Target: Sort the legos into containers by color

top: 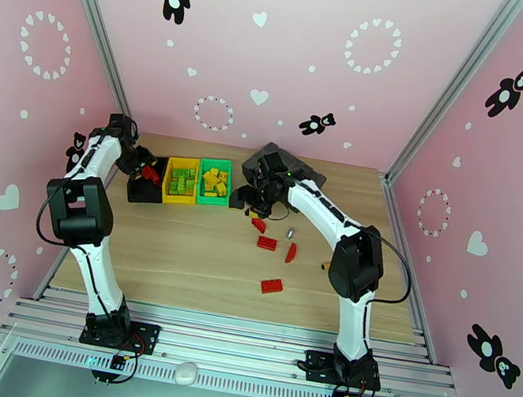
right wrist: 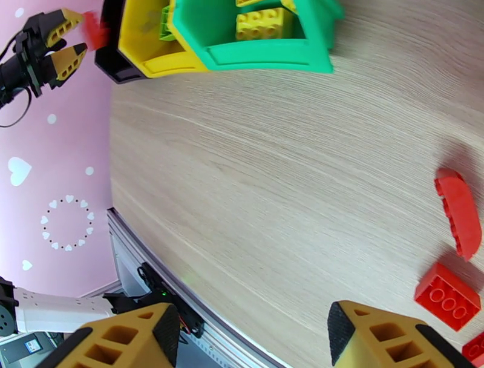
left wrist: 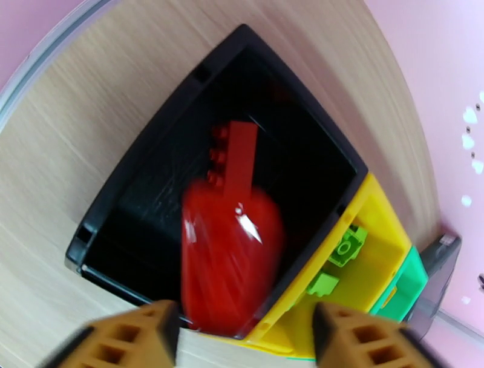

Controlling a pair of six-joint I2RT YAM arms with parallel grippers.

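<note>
Wooden bench [top: 196,256] seen from above. At its upper left three bins stand side by side: black bin [top: 144,193], yellow bin [top: 178,201] holding green bricks [top: 181,179], and green bin [top: 213,202] holding yellow bricks [top: 216,180]. The left gripper [left wrist: 245,321] hovers over the black bin, jaws apart, with a blurred red brick [left wrist: 233,266] just beyond its tips. The right gripper [right wrist: 254,327] stands wide and empty above bare wood. Four loose red bricks [top: 272,285] lie centre-right.

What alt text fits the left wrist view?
A blurred red lego hangs just beyond the open left end effector, over the black bin, which holds another red lego. The adjoining yellow bin holds lime green legos.
</note>
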